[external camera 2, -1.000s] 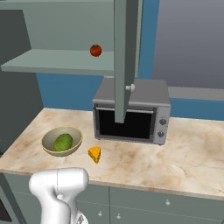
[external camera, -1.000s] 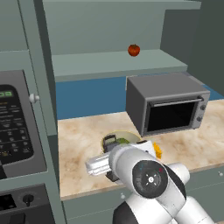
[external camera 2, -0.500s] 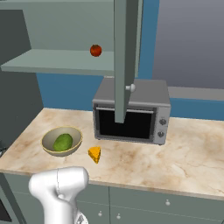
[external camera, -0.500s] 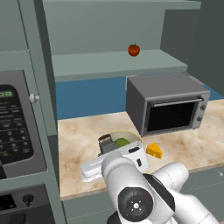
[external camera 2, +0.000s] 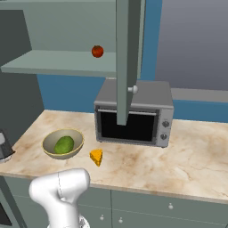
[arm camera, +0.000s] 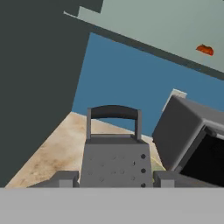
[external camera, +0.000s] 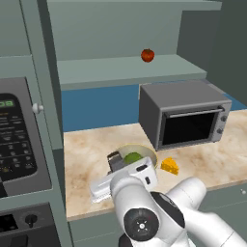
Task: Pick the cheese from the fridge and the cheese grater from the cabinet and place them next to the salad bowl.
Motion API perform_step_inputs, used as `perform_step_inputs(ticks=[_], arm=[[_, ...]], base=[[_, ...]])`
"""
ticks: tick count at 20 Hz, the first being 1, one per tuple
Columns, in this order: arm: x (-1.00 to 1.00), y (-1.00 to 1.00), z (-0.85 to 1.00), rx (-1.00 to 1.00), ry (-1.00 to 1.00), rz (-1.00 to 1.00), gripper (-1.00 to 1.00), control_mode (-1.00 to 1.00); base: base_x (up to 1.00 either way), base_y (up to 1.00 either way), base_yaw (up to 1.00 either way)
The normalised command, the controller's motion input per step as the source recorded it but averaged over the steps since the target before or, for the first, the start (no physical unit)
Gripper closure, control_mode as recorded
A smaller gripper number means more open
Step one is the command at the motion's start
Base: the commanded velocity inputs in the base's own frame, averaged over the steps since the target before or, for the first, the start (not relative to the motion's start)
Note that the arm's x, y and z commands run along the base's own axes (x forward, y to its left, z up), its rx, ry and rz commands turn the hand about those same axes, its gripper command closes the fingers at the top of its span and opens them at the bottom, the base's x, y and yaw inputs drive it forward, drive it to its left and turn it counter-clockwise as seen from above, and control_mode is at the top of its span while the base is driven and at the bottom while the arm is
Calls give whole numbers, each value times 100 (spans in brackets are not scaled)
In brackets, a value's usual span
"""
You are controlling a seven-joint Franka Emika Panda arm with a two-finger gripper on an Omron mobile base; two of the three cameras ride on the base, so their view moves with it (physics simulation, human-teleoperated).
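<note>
Jaws clamp grater [arm camera: 116, 164] at both sides, upright, for set-down by bowl [external camera 2: 63, 144]; cheese [external camera 2: 96, 156] already on desk [external camera 2: 187, 164] beside bowl.

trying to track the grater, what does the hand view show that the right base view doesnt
Hand view alone: the cheese grater close up, loop handle on top, held between the gripper fingers.

Right base view alone: the salad bowl with a green fruit, the cheese beside it on the counter, and the low cabinets.

Both: the microwave, the blue wall, the cabinet shelf and the red fruit on it.
</note>
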Motion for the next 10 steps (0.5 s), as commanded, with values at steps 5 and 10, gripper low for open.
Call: perform_step_inputs(ticks=[5, 10], arm=[[23, -28, -61, 6, -12, 8, 100, -100], [19, -27, -35, 9, -10, 0, 100, -100]], base=[[0, 0, 0], [0, 0, 0]])
